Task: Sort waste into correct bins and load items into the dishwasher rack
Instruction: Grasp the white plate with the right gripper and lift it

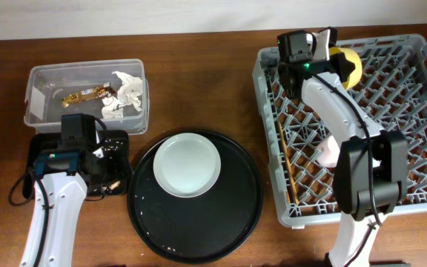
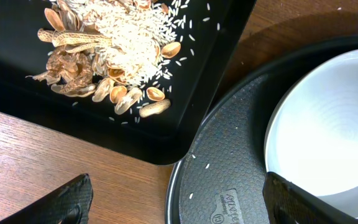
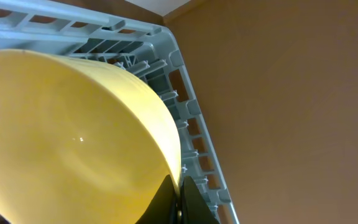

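Note:
My right gripper [image 1: 330,58] [image 3: 179,186] is shut on the rim of the yellow bowl [image 1: 349,65] [image 3: 73,137] and holds it tilted over the middle of the far edge of the grey dishwasher rack [image 1: 421,200] [image 3: 191,112]. The chopsticks [image 1: 286,159] and a pale pink cup [image 1: 328,154] lie in the rack. My left gripper [image 1: 107,165] [image 2: 185,205] is open and empty over the table, between the shallow black tray [image 1: 121,139] [image 2: 17,81] holding food scraps [image 2: 110,56] and the grey-green plate [image 1: 187,164] [image 2: 328,124]. The clear tub [image 1: 39,78] holds the white tissue [image 1: 127,93] and the gold wrapper [image 1: 84,95]. The blue cup is out of view.
The plate sits on a large round black tray [image 1: 236,215] [image 2: 229,162] with a few rice grains on it. The right arm stretches over the rack's left half. Bare wood table lies in front of the black tray [image 2: 73,155].

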`<state>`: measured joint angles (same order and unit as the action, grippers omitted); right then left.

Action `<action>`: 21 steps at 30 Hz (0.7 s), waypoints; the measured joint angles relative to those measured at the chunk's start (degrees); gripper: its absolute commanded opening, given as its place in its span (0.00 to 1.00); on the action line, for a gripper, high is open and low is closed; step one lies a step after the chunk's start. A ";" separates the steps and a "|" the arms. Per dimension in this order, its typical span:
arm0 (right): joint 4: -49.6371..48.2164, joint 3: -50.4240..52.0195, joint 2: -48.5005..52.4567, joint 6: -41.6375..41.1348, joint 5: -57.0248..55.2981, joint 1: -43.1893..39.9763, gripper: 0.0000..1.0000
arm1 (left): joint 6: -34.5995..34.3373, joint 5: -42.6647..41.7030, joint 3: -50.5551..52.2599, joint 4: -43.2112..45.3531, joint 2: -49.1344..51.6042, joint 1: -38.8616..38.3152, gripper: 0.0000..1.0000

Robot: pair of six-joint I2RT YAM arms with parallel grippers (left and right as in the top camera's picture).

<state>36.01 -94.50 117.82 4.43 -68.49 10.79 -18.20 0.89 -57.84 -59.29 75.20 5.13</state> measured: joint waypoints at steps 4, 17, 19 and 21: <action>6.99 0.33 0.13 -3.69 -0.50 3.87 0.05 | 0.00 0.00 0.00 0.09 0.00 0.00 0.87; 31.54 0.50 -33.66 -17.99 51.25 6.80 0.88 | -0.04 0.00 0.00 0.15 0.00 0.00 0.91; 32.52 1.20 -33.09 -17.97 66.97 7.19 0.88 | -0.04 0.00 0.00 0.13 0.00 0.00 0.91; 32.44 2.14 -28.96 -17.99 77.53 10.75 0.89 | -0.04 0.00 0.00 0.13 0.00 0.00 0.92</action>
<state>68.45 -92.36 88.86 -13.56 9.04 21.54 -18.24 0.89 -57.84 -59.16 75.20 5.13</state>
